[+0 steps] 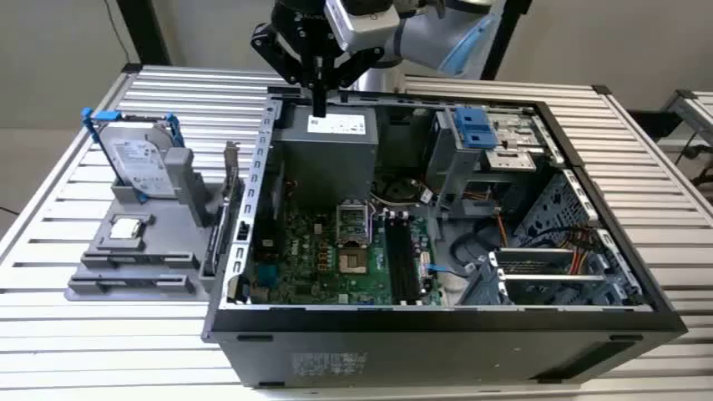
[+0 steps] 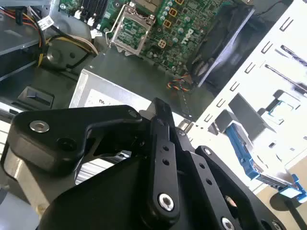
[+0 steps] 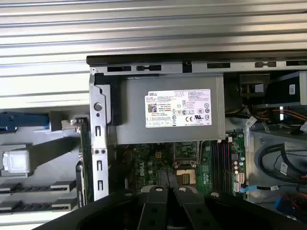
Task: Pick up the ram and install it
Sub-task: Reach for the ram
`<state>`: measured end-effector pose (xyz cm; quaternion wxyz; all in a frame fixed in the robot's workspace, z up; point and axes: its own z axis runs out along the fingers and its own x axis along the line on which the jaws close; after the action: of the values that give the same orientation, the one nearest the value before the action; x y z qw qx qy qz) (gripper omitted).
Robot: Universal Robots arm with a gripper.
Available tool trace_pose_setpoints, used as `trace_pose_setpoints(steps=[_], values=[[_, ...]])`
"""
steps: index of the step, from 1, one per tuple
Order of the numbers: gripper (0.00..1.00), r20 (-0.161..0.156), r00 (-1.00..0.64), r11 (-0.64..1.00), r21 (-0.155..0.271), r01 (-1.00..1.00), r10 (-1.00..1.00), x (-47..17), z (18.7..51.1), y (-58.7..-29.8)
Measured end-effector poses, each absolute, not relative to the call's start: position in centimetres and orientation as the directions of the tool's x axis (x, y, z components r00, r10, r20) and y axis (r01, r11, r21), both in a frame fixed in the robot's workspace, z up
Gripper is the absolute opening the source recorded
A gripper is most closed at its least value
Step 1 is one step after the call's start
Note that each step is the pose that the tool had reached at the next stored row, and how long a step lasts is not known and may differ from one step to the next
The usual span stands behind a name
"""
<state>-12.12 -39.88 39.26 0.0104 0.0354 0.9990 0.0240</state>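
So the desk (image 1: 189, 88) is ribbed bare metal, kinda matt silver; case (image 1: 446, 351) is dull dark-grey sheet metal; end effector (image 1: 320, 100) smooth matt black.

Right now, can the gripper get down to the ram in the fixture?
Probably yes. The gripper hangs above the power supply; the ram stands on edge in the grey fixture outside the case, nothing over it. The case wall close beside it leaves tight clearance.

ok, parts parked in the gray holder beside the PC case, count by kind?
hard drive: 1
processor chip: 1
ram stick: 2
expansion card: 1
Total: 5
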Motion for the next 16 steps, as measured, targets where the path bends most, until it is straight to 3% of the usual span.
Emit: trace_pose_setpoints(steps=[16], values=[[0.00,-0.019,-0.997,0.996,0.049,0.070,0.071,-12.51,39.27,-39.88]])
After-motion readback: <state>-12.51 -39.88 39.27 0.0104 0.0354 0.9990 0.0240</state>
